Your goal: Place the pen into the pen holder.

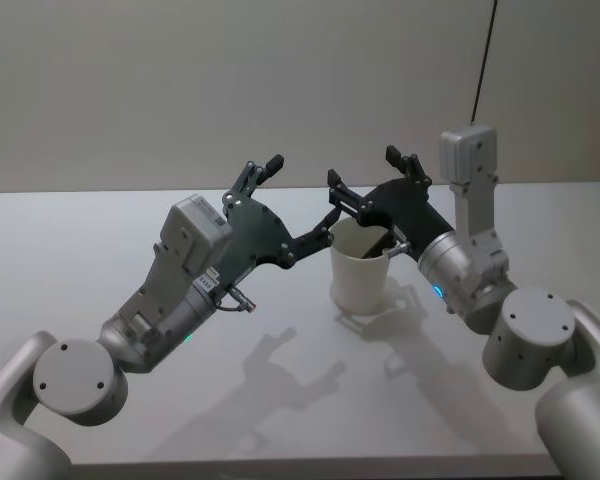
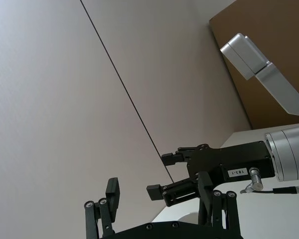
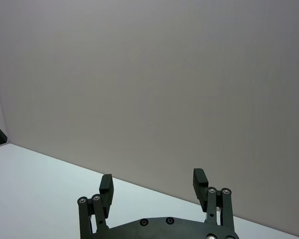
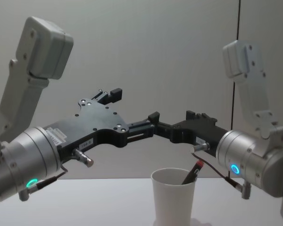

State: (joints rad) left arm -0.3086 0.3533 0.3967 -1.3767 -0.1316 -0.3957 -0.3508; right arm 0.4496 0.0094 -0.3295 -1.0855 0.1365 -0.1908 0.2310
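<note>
White pen holder (image 4: 173, 197) with pen (image 4: 191, 172) inside, left gripper (image 1: 298, 205) and right gripper (image 1: 371, 176) above, jaws spread, empty.

pen (image 4: 192, 173): dark, leaning inside | pen holder (image 4: 173, 200): white, upright on table

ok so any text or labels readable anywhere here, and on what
Right gripper body, white sticker: looks like "183-1", small, not certain.
Left gripper body, white sticker: too small to read.
Left arm wrist, white label: too blurred to read.
Cup and pen: no text seen.
</note>
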